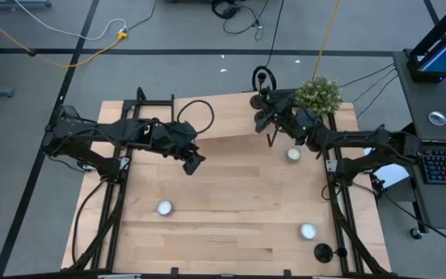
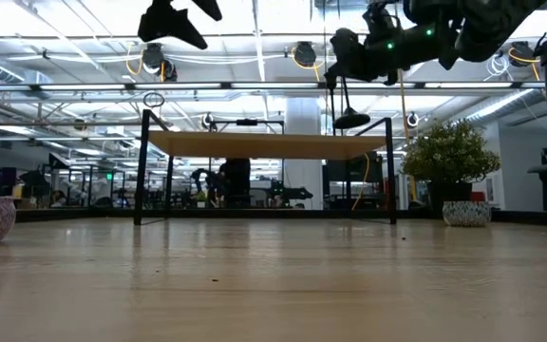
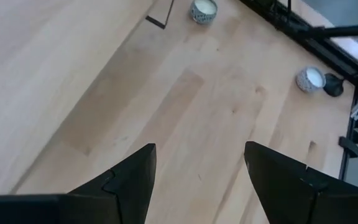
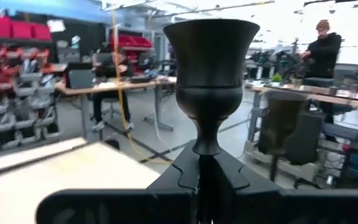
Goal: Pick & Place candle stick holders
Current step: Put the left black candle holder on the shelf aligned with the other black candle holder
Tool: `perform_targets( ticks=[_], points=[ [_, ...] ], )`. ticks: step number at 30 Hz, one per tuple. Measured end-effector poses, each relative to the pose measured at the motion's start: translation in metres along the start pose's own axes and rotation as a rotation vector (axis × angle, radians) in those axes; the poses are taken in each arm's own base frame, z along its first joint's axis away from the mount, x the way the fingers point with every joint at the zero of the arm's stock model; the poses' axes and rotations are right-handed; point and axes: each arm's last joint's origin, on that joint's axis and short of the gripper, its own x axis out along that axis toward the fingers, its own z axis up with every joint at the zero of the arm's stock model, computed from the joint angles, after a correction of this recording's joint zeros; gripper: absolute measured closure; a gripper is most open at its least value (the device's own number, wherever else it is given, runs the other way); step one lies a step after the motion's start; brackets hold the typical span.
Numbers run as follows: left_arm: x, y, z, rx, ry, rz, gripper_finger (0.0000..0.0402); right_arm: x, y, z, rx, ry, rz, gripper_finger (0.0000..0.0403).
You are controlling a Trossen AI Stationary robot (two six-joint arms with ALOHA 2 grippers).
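Now R gripper [image 4: 207, 180] tight round candle stick holder [image 4: 210, 81].

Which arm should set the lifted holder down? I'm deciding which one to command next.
Right. The right claw is shut on the candle stick holder, held up off the table. The left claw is open and holds nothing.

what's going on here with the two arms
The right gripper is shut on the thin stem of a matte-black candle stick holder and holds it in the air over the far right of the wooden table, near a small green potted plant. The left gripper hangs open and empty above the table's middle. Three small white tealights and another black holder sit on the table.
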Motion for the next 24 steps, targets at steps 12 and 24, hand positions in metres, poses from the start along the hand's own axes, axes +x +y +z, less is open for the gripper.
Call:
perform_targets(
  ticks=[12,24],
  points=[
    [0.001,0.004,0.003,0.002,-0.008,0.009,0.0149,0.004,-0.011,-0.019,0.004,-0.004,-0.043,0.0402],
    [0.001,0.001,0.007,0.012,-0.046,-0.015,0.0149,0.004,-0.012,-0.021,0.025,0.001,-0.023,0.0401]
  ],
)
